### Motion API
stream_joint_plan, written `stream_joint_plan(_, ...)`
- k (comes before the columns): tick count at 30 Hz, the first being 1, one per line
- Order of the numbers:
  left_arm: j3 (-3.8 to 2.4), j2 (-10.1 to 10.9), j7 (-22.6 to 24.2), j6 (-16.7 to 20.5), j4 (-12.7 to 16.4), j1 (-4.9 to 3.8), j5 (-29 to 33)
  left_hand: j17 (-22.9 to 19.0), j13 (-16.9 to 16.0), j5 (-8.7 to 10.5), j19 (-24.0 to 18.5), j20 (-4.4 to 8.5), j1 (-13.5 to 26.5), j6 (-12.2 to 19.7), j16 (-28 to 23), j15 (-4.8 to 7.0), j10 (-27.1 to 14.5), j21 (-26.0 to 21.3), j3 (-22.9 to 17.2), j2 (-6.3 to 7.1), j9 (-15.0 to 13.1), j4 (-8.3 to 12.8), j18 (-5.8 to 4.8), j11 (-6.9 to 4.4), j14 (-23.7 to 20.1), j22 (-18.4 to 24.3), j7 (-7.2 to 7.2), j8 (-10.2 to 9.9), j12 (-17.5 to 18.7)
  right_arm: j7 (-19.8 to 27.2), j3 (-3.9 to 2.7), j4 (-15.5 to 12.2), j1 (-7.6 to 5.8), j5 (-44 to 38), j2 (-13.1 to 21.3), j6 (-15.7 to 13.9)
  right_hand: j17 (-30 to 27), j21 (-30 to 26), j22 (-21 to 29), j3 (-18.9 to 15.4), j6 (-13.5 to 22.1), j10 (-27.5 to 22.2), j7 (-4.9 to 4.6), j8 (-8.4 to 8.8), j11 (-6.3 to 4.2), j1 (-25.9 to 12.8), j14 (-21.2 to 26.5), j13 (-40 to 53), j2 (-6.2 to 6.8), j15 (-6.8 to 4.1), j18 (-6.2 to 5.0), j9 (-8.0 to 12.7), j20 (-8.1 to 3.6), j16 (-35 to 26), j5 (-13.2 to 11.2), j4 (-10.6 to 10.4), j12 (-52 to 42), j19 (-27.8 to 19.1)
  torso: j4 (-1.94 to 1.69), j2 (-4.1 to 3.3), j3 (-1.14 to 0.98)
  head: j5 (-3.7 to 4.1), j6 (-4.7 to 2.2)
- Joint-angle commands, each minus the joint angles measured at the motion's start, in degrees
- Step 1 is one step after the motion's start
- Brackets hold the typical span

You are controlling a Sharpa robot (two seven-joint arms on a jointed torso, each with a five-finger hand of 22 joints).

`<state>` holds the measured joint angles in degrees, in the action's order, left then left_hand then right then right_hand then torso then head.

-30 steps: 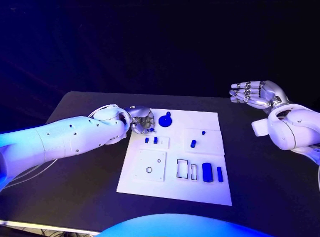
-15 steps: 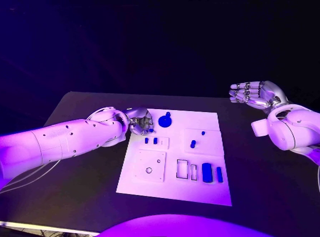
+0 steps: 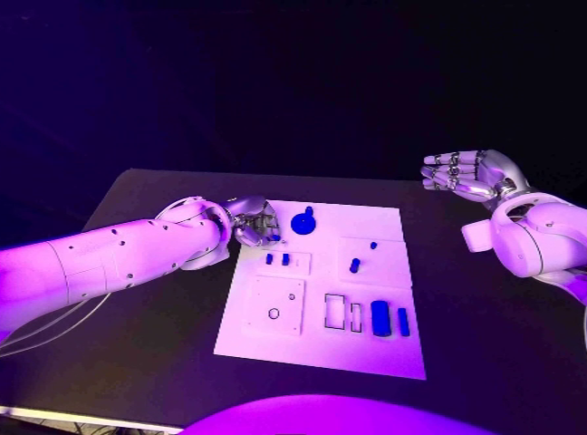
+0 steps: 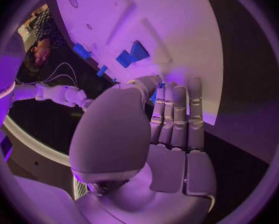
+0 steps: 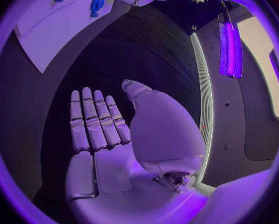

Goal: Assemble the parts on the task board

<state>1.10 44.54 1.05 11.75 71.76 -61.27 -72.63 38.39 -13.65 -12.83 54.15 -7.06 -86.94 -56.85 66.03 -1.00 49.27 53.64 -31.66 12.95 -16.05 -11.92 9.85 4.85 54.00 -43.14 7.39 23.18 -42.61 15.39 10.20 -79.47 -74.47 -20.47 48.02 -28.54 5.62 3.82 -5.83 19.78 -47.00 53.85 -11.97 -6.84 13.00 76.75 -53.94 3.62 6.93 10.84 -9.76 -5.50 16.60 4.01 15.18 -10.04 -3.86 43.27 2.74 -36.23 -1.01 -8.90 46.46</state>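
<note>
Left arm reaching inward with its hand low; right arm raised at the side with an empty hand.

The left arm (image 3: 110, 258) enters from the left, and the left hand (image 3: 254, 221) has its fingers (image 4: 176, 115) side by side and bent at the tips; whether it grips anything cannot be told. The right arm (image 3: 544, 240) is bent upward, and the right hand (image 3: 468, 173) is lifted, palm bare, fingers (image 5: 94, 119) extended together with the thumb set apart.

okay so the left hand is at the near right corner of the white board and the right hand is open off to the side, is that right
Not quite. In the head view the left hand is at the far left corner of the task board, beside the round blue part. The right hand is indeed open, off to the side.
</note>
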Motion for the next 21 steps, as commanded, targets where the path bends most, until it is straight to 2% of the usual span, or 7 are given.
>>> stream_joint_plan(1,-0.2,0.13,-0.07,-0.03,0.38,-0.03,2.11,-0.32,1.39,-0.15,-0.27,-0.14,0.77,-0.24,-0.73,-0.6,1.2,0.27,-0.8,0.03,-1.82,0.45,0.7,0.29,0.24,-0.13,0.57,-0.37,3.19,0.81,-0.02,-0.08,0.02,-0.28,0.03,0.66,-0.08,0.27,0.08,-0.28,-0.29,0.25,-4.32,0.23,-0.05,-0.23,-0.51,0.0,-0.15,0.08,0.19,0.06,-0.02,-0.2,-0.15,0.05,0.14,-0.36,0.03,-0.02,0.03,-0.06,-0.1)
stream_joint_plan(4,-0.33,0.28,-0.13,-0.01,0.52,-0.04,2.33,-0.79,3.3,-0.13,-0.13,-0.27,1.39,-0.24,-1.71,-0.78,3.24,0.24,-1.51,0.09,-2.63,1.03,0.74,0.58,0.89,-0.1,0.91,-0.9,8.2,0.81,-0.02,-0.06,0.02,-0.28,0.04,0.65,-0.08,0.27,0.08,-0.28,-0.29,0.25,-4.32,0.23,-0.05,-0.23,-0.51,0.0,-0.15,0.08,0.19,0.06,-0.02,-0.2,-0.15,0.05,0.14,-0.36,0.03,-0.01,0.03,-0.04,-0.14)
stream_joint_plan(13,-0.6,0.61,-0.38,-0.17,0.81,-0.08,2.62,-1.28,5.92,-0.12,0.3,-0.31,2.28,0.06,-3.95,-0.9,7.78,0.2,-2.87,0.24,-4.22,2.0,0.75,0.88,2.28,0.04,1.29,-1.95,17.68,0.82,-0.02,-0.02,0.02,-0.28,0.01,0.68,-0.08,0.27,0.08,-0.28,-0.29,0.25,-4.32,0.23,-0.05,-0.23,-0.51,0.0,-0.15,0.08,0.19,0.06,-0.02,-0.2,-0.15,0.05,0.14,-0.36,-0.02,0.0,0.05,-0.01,-0.14)
stream_joint_plan(21,-0.68,0.7,-0.49,-0.42,0.89,-0.1,2.72,-1.42,6.64,-0.11,0.67,-0.25,2.57,0.21,-5.18,-0.81,10.25,0.22,-3.36,0.19,-5.1,2.34,0.77,0.85,3.34,0.13,1.33,-2.2,21.8,0.83,-0.02,0.01,0.02,-0.28,0.0,0.66,-0.08,0.27,0.08,-0.28,-0.29,0.25,-4.32,0.23,-0.05,-0.23,-0.51,0.0,-0.15,0.08,0.19,0.06,-0.02,-0.2,-0.15,0.05,0.14,-0.36,0.0,0.0,0.07,-0.04,-0.17)
